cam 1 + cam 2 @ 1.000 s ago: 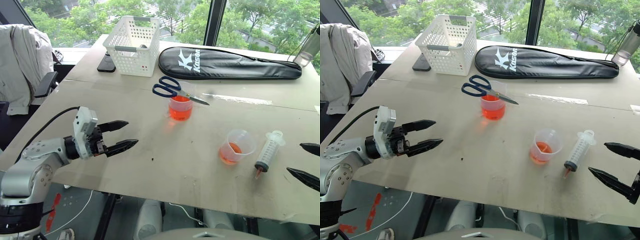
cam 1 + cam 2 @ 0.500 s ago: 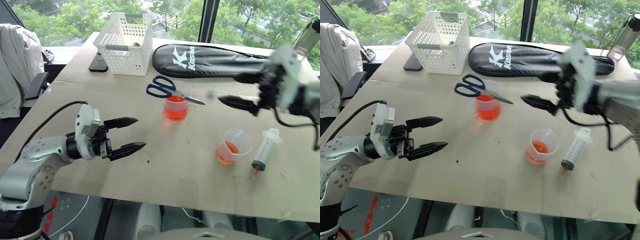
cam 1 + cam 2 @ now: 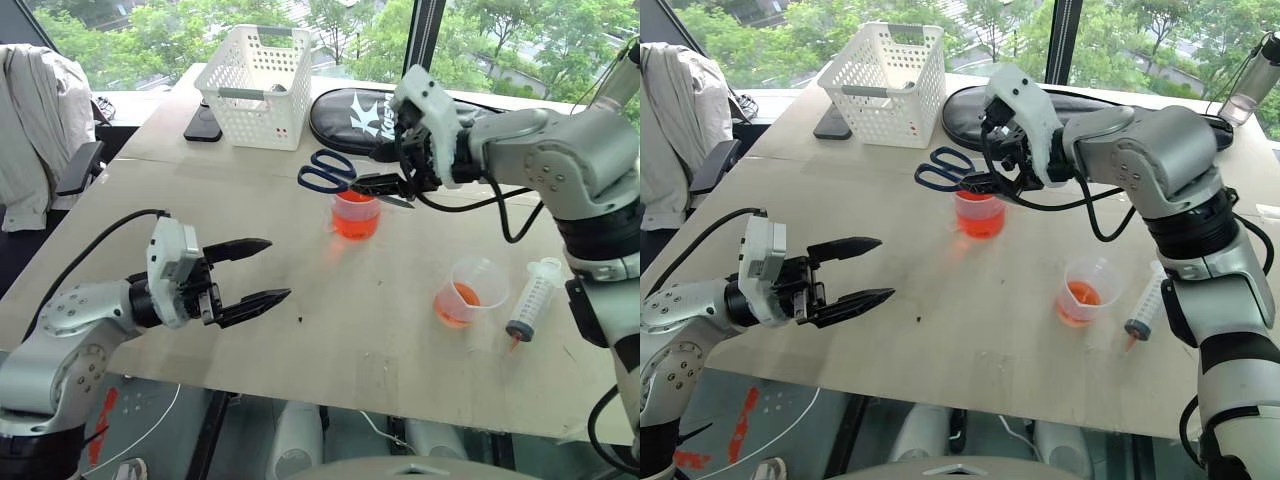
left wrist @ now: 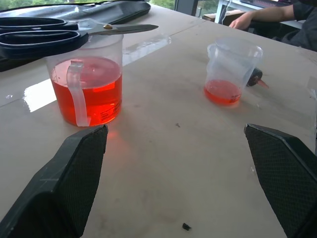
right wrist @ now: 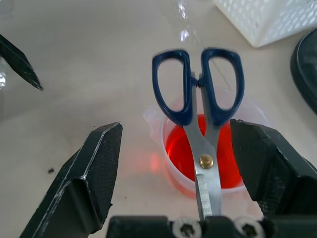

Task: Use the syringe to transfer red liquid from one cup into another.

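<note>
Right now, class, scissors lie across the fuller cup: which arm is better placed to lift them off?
Right. The right gripper brackets the scissors over the cup; the left gripper hovers well away.

The two head views looked forward and down over the surface (image 3: 330,330) toward the windows, sharing nearly the same scene. The left wrist camera sat low, close above the surface, facing both cups. The right wrist camera looked down closely on the scissors (image 5: 200,106) across the larger cup (image 5: 181,171)
</note>
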